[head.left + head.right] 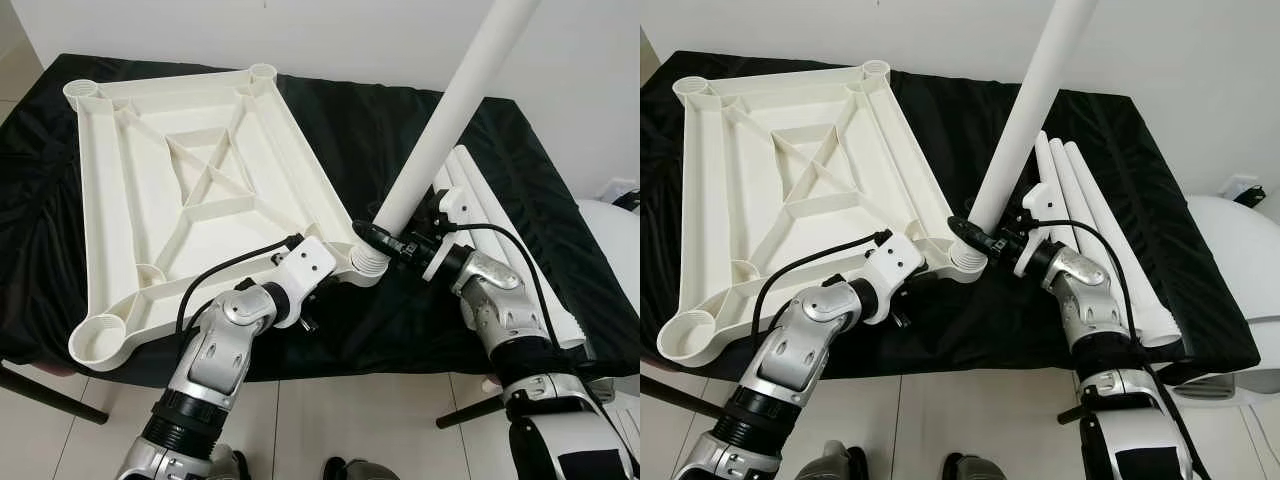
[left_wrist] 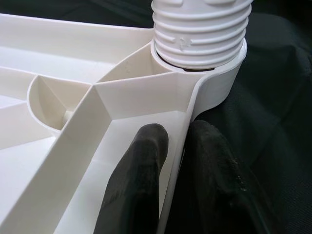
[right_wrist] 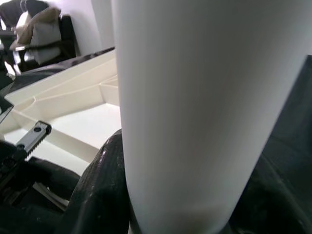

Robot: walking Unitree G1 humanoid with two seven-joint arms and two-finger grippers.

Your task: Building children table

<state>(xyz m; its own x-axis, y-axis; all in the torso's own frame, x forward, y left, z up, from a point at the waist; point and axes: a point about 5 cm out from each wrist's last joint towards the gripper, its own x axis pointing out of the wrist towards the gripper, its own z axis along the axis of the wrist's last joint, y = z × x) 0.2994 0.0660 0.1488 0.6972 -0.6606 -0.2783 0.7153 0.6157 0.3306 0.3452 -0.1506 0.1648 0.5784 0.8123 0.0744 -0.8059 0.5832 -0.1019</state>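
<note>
The white plastic tabletop (image 1: 190,190) lies upside down, ribs up, on the black-covered desk (image 1: 380,120), towards its left side, with a round socket at each corner. At the corner nearest the robot's right, a white table leg (image 1: 440,130) stands tilted in the socket (image 2: 204,80); its threaded end (image 2: 200,34) sits in the ring with several ridges still above the rim, so the leg is judged to be started but not screwed home.

The right gripper (image 1: 385,240) grasps the leg just above the thread, its black fingers (image 3: 105,190) wrapped on either side of the tube. The left gripper (image 2: 178,161) pinches the tabletop's outer rim wall right beside that socket, one finger inside the wall and one outside, pressed thin on the plastic.

To do this step well, the leg probably needs bringing nearer to square with the socket before any more turning, since a leaning thread may cross and bind. The left gripper should hold the rim firmly so the tabletop does not spin on the slippery cloth while the right one twists in short turns and regrips low on the tube.

Three spare legs (image 1: 1090,210) lie side by side on the desk's right part, beyond the right arm.
</note>
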